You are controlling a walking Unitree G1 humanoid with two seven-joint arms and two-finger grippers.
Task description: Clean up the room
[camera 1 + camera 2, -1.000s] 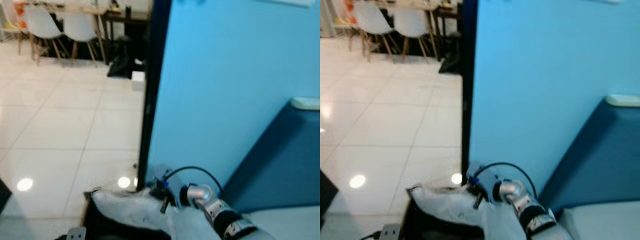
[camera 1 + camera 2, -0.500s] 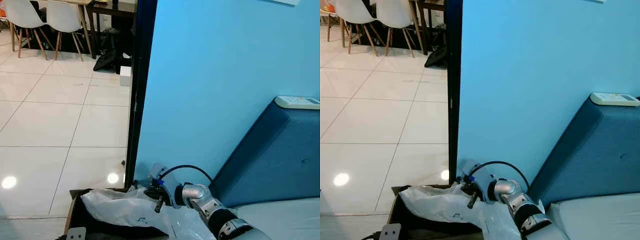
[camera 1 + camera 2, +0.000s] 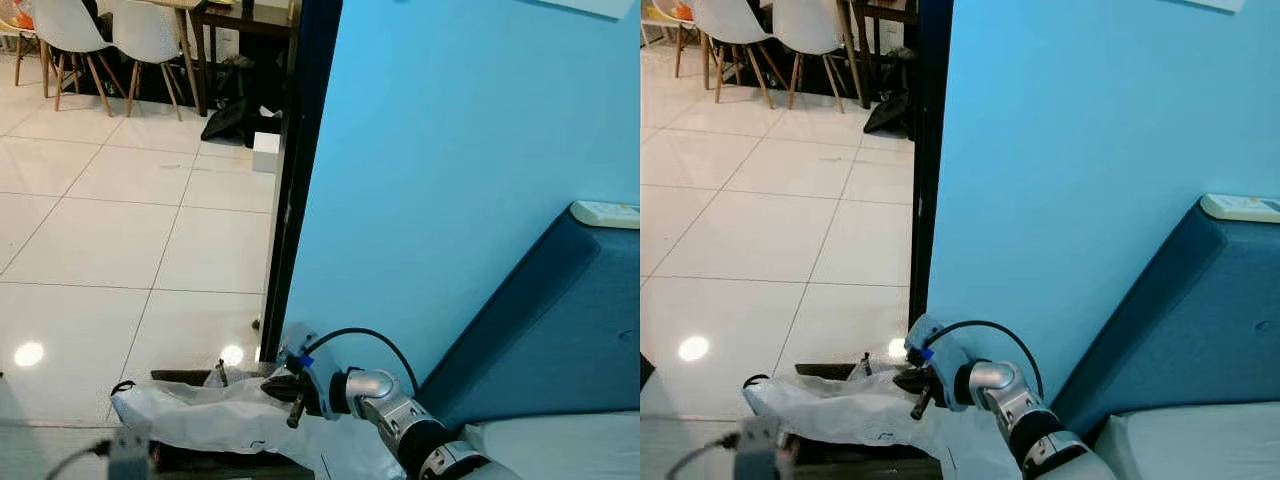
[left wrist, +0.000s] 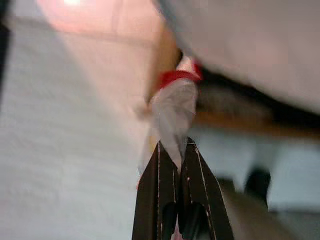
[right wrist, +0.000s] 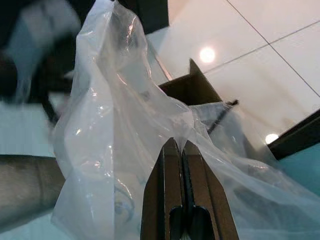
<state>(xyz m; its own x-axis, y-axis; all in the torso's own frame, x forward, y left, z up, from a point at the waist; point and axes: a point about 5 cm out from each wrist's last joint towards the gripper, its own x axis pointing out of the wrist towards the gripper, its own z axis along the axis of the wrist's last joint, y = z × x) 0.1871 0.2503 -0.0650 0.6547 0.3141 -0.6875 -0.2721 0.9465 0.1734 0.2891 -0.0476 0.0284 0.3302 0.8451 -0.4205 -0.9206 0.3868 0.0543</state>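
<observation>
A clear plastic bag (image 3: pixel 200 415) lies stretched over a dark cardboard box (image 3: pixel 190 377) on the floor by the blue wall. My right gripper (image 3: pixel 291 398) reaches down from the lower right and is shut on the bag's right end; the right wrist view has its fingers (image 5: pixel 170 165) pressed together on crumpled clear film (image 5: pixel 110 100) above a box flap (image 5: pixel 192 85). My left gripper (image 4: pixel 172 147) is shut on a crumpled whitish wrapper with a red end. The left arm's grey end (image 3: pixel 128 447) is blurred at the bottom left.
A blue wall (image 3: pixel 450 180) ends in a dark door frame (image 3: pixel 300 180). To the right stands a dark blue headboard (image 3: pixel 560 330) with a white remote (image 3: pixel 605 212) on top. White tiled floor (image 3: pixel 120 230) leads to chairs (image 3: pixel 140 30); a black bag (image 3: pixel 235 120) lies there.
The view has shifted a little. The bag is now pulled out further to the left and lies flatter. My right gripper has stayed shut on it and moved slightly left.
</observation>
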